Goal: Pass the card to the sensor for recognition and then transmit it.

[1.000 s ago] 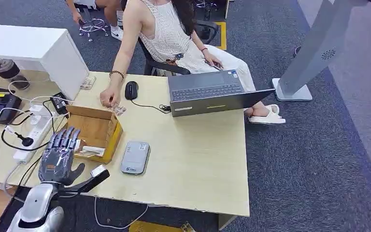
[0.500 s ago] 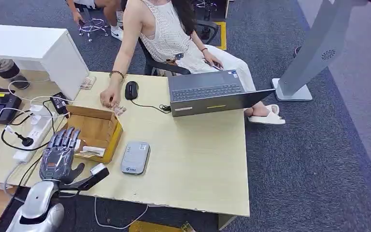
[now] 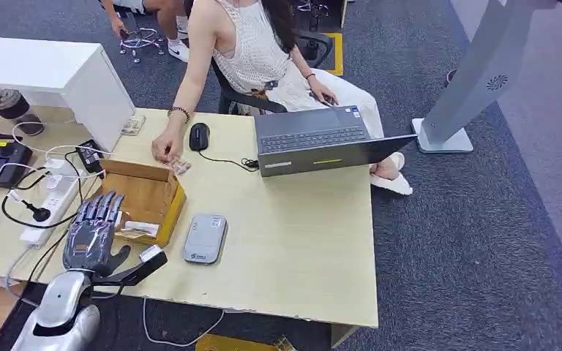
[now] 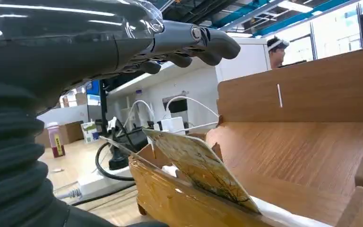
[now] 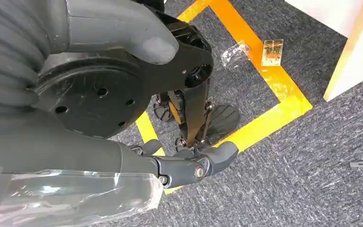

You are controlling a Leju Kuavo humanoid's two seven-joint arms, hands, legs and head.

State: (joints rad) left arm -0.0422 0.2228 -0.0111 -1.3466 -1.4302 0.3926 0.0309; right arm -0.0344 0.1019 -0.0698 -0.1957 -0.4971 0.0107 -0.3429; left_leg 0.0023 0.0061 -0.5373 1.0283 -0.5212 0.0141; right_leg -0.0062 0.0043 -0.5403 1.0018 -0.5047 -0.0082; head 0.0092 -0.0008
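— Where is the wooden box point(image 3: 145, 198) sitting?
— It is sitting in the left part of the frame, on the table point(image 3: 300, 241), with the card point(image 3: 140, 228) lying in it.
— And the sensor point(image 3: 205, 238)?
— It is lying just right of the box. The laptop point(image 3: 322, 141) is standing above it, near the mouse point(image 3: 199, 136).

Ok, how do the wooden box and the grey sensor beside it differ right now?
The wooden box is brown, open-topped and has raised walls; the grey sensor is a flat, closed slab with rounded corners. The wooden box holds a card leaning against its front wall; the grey sensor has nothing on it. The left hand hovers at the box's edge, apart from the sensor. Both rest on the table.
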